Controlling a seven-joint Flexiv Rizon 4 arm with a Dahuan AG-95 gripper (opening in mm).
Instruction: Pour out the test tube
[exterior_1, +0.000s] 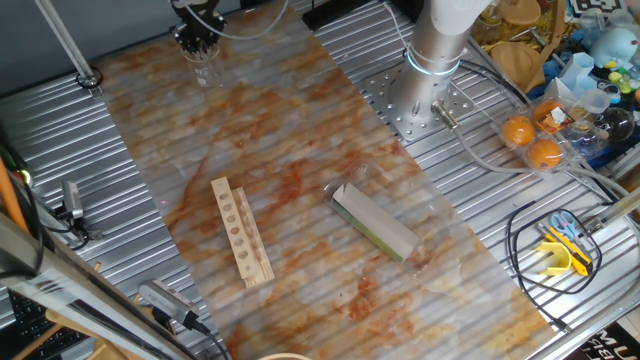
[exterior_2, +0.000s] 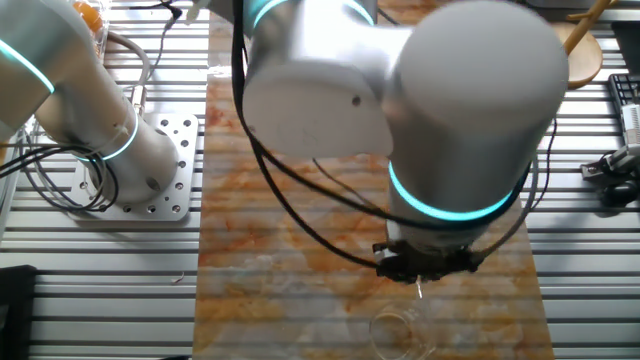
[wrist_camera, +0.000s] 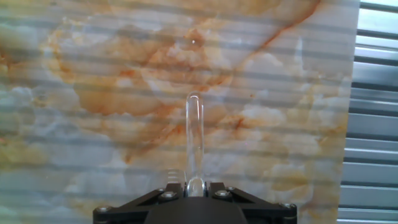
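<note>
Test tube of clear glass (wrist_camera: 194, 140), slim and round-ended, is sitting pinched between the jaws of the black two-finger gripper (wrist_camera: 194, 186), pointing straight out along the fingers in the hand view. In one fixed view the gripper (exterior_1: 196, 40) is hovering at the far end of the marbled orange-and-white worktop (exterior_1: 290, 190), just above a small clear glass beaker (exterior_1: 205, 70); the other fixed view is showing the same beaker (exterior_2: 405, 330) right below the hand. The tube is appearing empty or nearly so, though clear liquid would be hard to tell, so I cannot say whether the pouring is done. Judging by the position over the beaker, the pour is either already done or about to start. A pale wooden tube rack with a row of holes (exterior_1: 241, 231) is lying flat mid-worktop, well apart from the hand, and is probably where the tube belongs afterwards.
</note>
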